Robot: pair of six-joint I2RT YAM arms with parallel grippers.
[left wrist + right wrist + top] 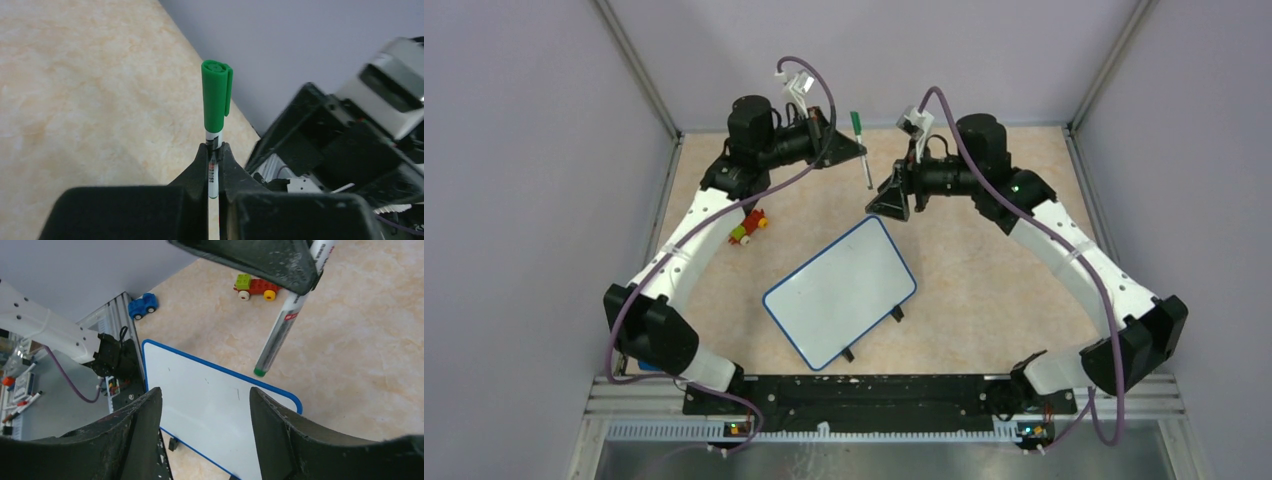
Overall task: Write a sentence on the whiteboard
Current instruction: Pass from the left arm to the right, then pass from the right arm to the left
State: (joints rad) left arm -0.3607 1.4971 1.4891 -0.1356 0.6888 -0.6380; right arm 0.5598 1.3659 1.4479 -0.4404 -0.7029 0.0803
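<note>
Plain lavender-grey walls on three sides, metal corner posts. Beige marbled tabletop, aluminium rail along near edge. Even light.

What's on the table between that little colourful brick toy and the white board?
Nothing: only bare tabletop lies between the brick toy and the whiteboard, seen in the top and right wrist views.

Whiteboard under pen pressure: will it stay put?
Probably not. The whiteboard looks thin and light, lying loose on the smooth table, so it may slide. Its black clip feet sit at one long edge only, so it could rock.
</note>
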